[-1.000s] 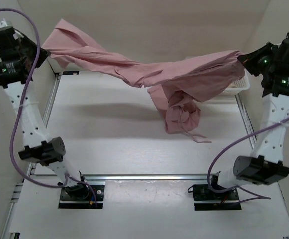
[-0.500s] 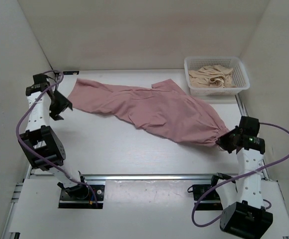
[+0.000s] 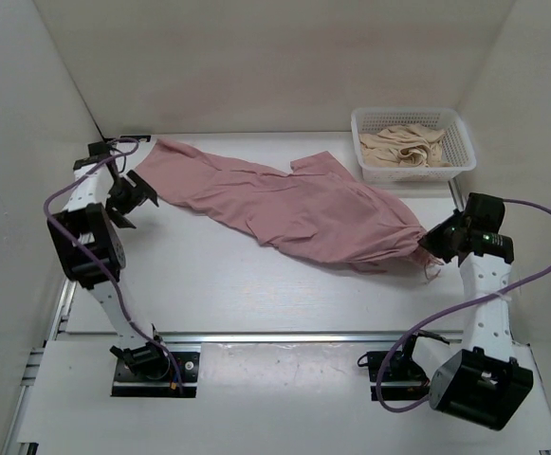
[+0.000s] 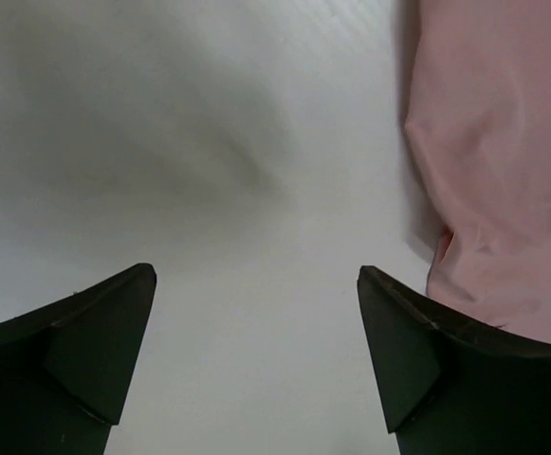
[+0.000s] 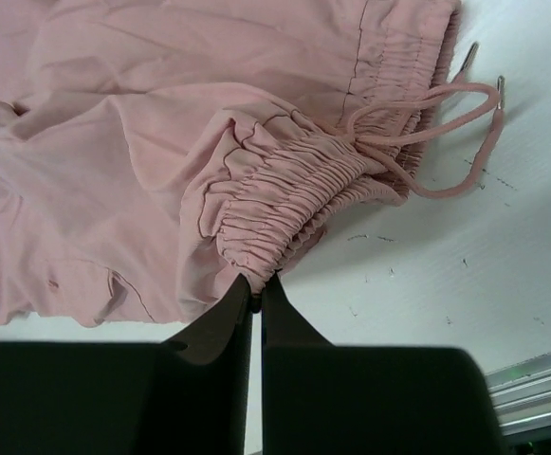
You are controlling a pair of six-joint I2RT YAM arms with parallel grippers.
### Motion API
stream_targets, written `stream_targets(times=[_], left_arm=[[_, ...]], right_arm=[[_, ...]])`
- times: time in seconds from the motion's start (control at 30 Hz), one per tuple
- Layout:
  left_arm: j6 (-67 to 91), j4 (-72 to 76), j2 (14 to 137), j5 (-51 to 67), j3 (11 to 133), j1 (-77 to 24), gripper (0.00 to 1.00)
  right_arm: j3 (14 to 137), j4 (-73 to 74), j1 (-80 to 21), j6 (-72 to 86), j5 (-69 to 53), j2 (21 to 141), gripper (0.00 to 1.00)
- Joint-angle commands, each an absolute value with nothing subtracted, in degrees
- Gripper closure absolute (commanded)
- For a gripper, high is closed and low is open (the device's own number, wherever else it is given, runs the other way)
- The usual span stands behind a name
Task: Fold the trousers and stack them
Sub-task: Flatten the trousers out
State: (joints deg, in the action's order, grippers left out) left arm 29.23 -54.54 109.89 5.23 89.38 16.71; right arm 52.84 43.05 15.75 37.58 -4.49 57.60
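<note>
The dusty-pink trousers (image 3: 284, 204) lie spread across the table from the far left to the right, legs toward the left, gathered waistband (image 5: 294, 204) and drawstring (image 5: 446, 142) at the right. My right gripper (image 3: 431, 244) is shut on the waistband's edge, seen pinched between its fingertips (image 5: 240, 299) in the right wrist view. At the table's left my left gripper (image 3: 131, 201) stands open just beside the leg end (image 4: 503, 161), with bare table between its fingers (image 4: 104, 332) and nothing held.
A white basket (image 3: 462, 161) holding a beige garment (image 3: 403, 147) stands at the back right corner. White walls close in the table on the left, back and right. A metal rail (image 3: 284, 336) runs along the near edge.
The trousers, held up in the air a second ago, now lie spread on the table. My left gripper has let go of the leg end and opened; the right still grips the waistband.
</note>
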Motion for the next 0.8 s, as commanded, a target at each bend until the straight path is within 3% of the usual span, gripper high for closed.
stream_targets(times=[0.0,0.47,0.53,0.57,0.6,0.63,0.67,0.77], left_arm=[[32.8,-52.2,116.0,6.3,98.2,14.2,0.01],[38.1,-57.7,139.4,1.4,123.1,10.1,0.06],[38.8,-59.2,142.1,0.4,126.4,9.4,0.17],[38.8,-59.2,142.8,0.4,128.9,8.9,0.28],[38.8,-59.2,143.4,0.4,130.0,8.9,0.43],[38.8,-59.9,144.1,1.1,130.9,8.9,0.73],[38.8,-60.6,144.1,1.7,131.8,8.9,0.86],[38.2,-62.6,141.3,1.7,133.3,9.5,0.9]], right_arm=[[54.3,40.3,16.1,34.8,-7.0,58.7,1.0],[54.9,39.3,16.1,31.6,-9.8,62.8,1.0],[54.9,39.3,16.1,31.6,-9.8,63.4,1.0],[54.9,39.3,16.1,31.6,-9.8,63.4,1.0],[54.9,39.3,16.1,31.6,-9.2,63.4,1.0],[54.9,39.3,16.1,31.6,-9.2,63.4,1.0],[54.9,39.3,16.1,31.6,-9.2,63.4,1.0],[55.5,40.0,16.1,31.1,-9.2,63.4,1.0]])
